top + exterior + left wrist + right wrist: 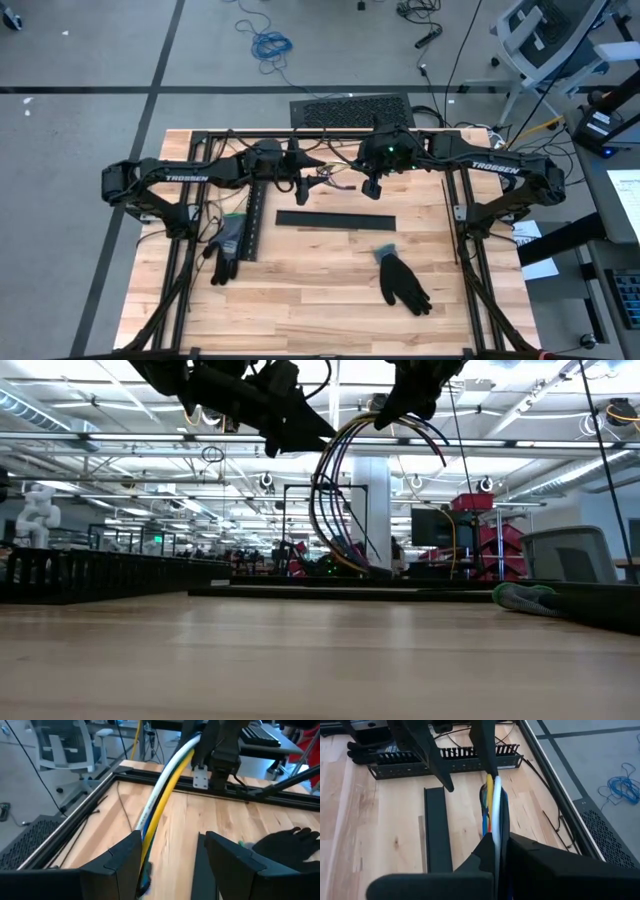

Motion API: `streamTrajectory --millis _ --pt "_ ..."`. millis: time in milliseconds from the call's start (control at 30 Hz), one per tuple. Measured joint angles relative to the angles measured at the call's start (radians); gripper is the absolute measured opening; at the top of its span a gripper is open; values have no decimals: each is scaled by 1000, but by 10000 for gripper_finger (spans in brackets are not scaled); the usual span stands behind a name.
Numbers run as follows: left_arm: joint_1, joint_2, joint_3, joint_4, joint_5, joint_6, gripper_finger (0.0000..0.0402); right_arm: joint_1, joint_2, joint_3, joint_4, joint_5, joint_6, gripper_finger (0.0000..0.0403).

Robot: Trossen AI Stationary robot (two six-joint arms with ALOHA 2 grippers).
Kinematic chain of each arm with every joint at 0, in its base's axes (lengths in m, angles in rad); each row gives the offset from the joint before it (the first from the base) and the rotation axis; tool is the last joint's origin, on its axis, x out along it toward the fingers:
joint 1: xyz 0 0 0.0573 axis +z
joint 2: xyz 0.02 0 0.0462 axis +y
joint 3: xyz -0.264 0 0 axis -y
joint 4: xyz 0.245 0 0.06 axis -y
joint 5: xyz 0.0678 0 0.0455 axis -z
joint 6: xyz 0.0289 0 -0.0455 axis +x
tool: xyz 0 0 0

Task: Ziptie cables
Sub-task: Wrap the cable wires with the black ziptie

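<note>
Low view: both arms cut off by top edge, so cables [335, 500] hang from grippers barely seen. Left wrist view: lower cable ends vanish behind the left gripper's finger [125, 865], blurred there. High view: cables [330, 178] too small to separate colours.

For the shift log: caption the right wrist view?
Right claw shut on the cables; left claw open around them.

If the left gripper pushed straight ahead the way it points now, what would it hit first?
Most likely the right gripper: in the left wrist view it stands dead ahead, shut on the cables that run along the left gripper's open fingers. Depth is hard to judge, so the cables may snag first.
</note>
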State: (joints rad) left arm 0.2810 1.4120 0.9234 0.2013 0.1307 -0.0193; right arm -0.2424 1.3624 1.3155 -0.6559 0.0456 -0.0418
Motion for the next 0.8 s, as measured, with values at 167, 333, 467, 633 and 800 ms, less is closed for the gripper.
streamTrajectory --millis 167,333,467,633,800 --pt "0 0 1 0 -1 3 213 0 0 0 2 0 0 0" --pt "0 30 2 37 -12 8 213 0 0 0 14 -23 5 0" --pt "0 68 3 88 -59 8 213 2 0 0 63 -27 15 0" --pt "1 82 2 110 -133 35 213 2 0 0 81 -52 21 0" --pt "3 81 22 137 -159 62 213 2 0 0 82 -54 20 0"
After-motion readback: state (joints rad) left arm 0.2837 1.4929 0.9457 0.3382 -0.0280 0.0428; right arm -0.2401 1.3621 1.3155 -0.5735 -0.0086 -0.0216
